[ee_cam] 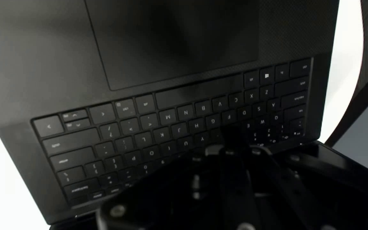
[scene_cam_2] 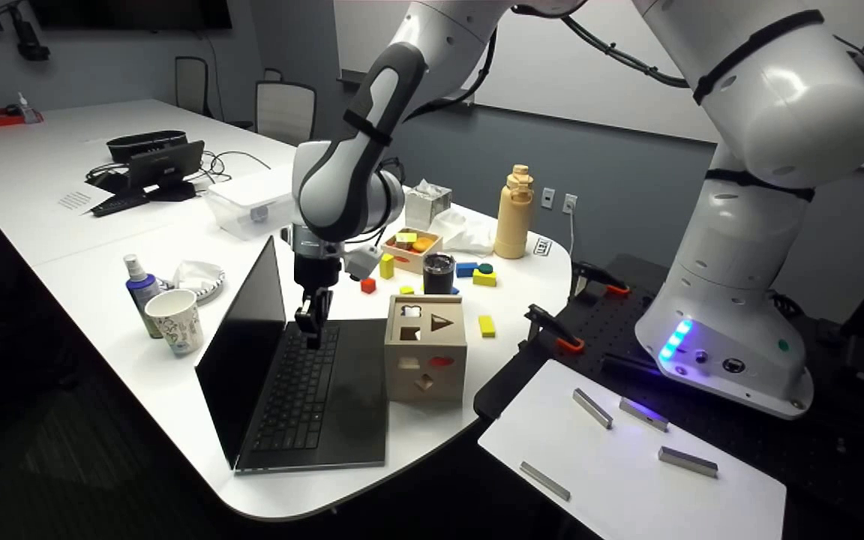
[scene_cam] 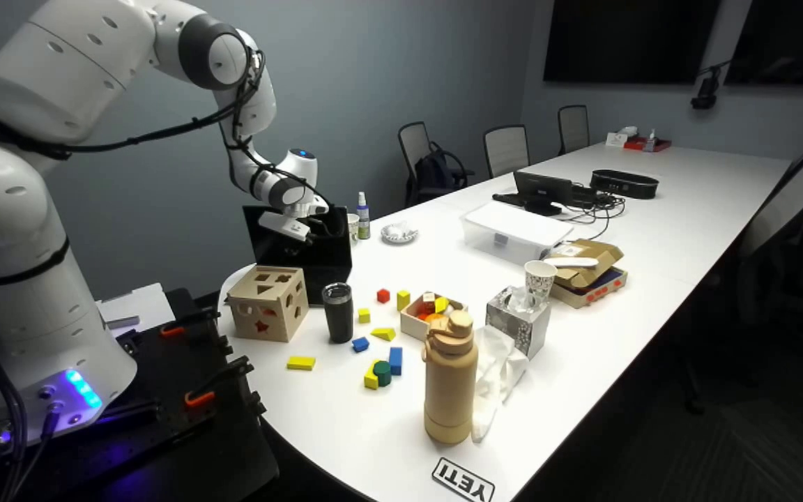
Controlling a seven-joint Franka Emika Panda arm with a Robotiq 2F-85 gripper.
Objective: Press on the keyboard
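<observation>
The black laptop stands open on the white table, with a dark screen (scene_cam_2: 246, 352). Its keyboard (scene_cam_2: 298, 401) lies flat in an exterior view. In an exterior view the key deck (scene_cam: 319, 277) is partly hidden behind the wooden cube and the tumbler. In the wrist view the keyboard (ee_cam: 174, 129) fills the middle, with its letters upside down. My gripper (scene_cam_2: 314, 336) points down over the far part of the keyboard. In the wrist view the gripper (ee_cam: 233, 132) has its dark fingertips together near the R and E keys, with nothing between them. I cannot tell whether they touch the keys.
A wooden shape-sorter cube (scene_cam_2: 426, 349) stands against the laptop's front edge. A black tumbler (scene_cam: 338, 312) and several coloured blocks (scene_cam: 384, 333) are close by. A paper cup (scene_cam_2: 175, 321) and a spray bottle (scene_cam_2: 142, 292) stand behind the screen.
</observation>
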